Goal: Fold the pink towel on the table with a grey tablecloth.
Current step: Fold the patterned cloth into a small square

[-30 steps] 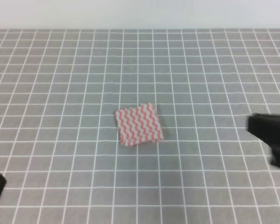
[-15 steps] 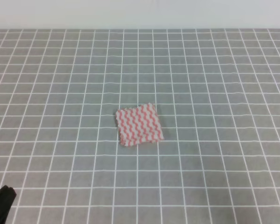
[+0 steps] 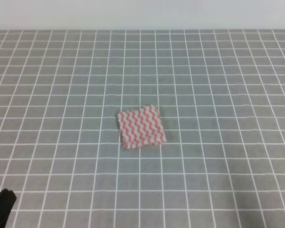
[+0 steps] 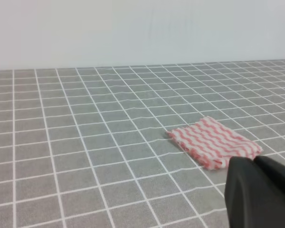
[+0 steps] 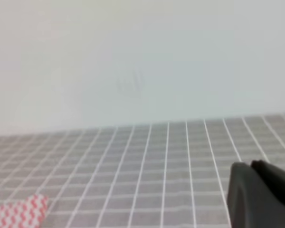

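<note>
A small, thin cloth with pink-and-white wavy stripes, the pink towel (image 3: 141,127), lies flat near the middle of the counter (image 3: 218,85), a broad surface under grey cloth ruled with a white grid of small squares. The towel is nearly square, so it has no clear long axis. It sits slightly skewed to the grid, and in the high view its stripes run from the near edge toward the far edge, leaning a little left at the top. Nothing touches it.

The left gripper (image 3: 1,206) shows only as a dark tip at the near left corner of the high view, well apart from the towel. The right gripper (image 5: 261,192) shows in its own wrist view and as a dark sliver at the near edge of the high view, right of the middle. Each wrist view shows two dark fingers pressed close together, so both look closed and hold nothing.
</note>
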Action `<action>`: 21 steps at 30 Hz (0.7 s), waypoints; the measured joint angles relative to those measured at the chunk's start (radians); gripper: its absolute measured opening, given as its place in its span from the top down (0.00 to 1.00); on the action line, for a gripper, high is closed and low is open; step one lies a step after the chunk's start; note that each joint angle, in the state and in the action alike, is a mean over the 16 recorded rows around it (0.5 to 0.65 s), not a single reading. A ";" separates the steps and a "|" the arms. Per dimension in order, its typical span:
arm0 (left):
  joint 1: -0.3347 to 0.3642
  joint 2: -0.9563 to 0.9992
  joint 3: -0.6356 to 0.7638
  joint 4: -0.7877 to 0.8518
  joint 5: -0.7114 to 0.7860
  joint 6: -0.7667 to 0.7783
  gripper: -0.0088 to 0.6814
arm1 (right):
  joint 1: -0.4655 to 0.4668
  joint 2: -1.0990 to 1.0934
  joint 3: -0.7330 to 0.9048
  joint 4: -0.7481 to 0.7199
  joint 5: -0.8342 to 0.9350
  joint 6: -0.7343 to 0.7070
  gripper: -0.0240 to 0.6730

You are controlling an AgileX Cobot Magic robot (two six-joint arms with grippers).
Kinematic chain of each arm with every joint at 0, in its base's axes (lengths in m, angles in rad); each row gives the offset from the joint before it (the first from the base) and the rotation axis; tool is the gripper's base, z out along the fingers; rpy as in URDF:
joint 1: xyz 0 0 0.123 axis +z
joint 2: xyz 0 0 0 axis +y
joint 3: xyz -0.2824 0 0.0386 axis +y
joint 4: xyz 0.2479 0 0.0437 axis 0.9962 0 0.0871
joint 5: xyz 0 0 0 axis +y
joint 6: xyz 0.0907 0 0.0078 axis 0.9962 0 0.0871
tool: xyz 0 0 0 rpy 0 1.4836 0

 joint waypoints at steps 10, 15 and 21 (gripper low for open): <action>0.000 0.001 0.002 0.001 -0.004 0.000 0.99 | -0.085 -0.116 0.001 -0.015 0.133 0.000 0.99; 0.000 0.002 0.002 0.001 -0.005 0.000 0.99 | -0.085 -0.115 0.002 -0.123 0.163 0.081 0.99; -0.001 0.005 0.006 0.002 -0.007 0.000 0.99 | -0.085 -0.115 0.002 -0.310 0.252 0.231 0.99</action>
